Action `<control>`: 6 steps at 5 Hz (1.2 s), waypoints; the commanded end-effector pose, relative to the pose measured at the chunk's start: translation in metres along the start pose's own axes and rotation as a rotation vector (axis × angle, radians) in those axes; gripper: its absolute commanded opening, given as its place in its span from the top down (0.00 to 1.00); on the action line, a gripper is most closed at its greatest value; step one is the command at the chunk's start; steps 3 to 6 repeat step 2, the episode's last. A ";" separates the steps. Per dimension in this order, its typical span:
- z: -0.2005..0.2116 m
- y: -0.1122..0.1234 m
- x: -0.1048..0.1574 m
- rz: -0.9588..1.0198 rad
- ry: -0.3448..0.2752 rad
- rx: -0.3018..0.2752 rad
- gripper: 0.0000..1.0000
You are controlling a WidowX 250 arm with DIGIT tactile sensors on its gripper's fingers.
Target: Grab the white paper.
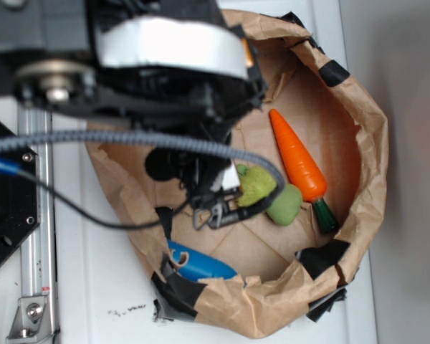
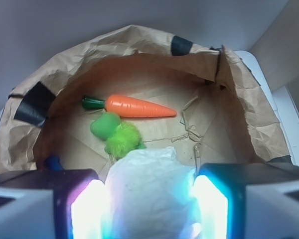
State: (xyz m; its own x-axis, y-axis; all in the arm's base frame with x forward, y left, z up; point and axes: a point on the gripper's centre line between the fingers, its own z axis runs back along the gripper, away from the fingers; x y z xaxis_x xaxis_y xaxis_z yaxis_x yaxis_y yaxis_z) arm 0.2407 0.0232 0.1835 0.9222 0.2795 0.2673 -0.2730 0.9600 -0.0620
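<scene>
I am holding the white paper (image 2: 147, 191) between the pads of the gripper (image 2: 148, 199), above the floor of the brown paper bag (image 2: 139, 45).

The wad is filling the gap between both lit pads (image 2: 87, 209), so I am reading the gripper as clamped on it. The fuzzy green toy (image 2: 123, 139) and the orange carrot (image 2: 139, 106) are lying just beyond. I am worrying that the soft wad is compressing and could slip out, or that the gripper could catch the bag's wall on lifting.
</scene>
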 end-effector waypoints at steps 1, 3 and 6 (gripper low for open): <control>0.008 0.014 0.004 0.052 -0.032 -0.016 1.00; 0.007 0.013 0.001 0.061 -0.019 -0.018 1.00; 0.007 0.013 0.001 0.061 -0.019 -0.018 1.00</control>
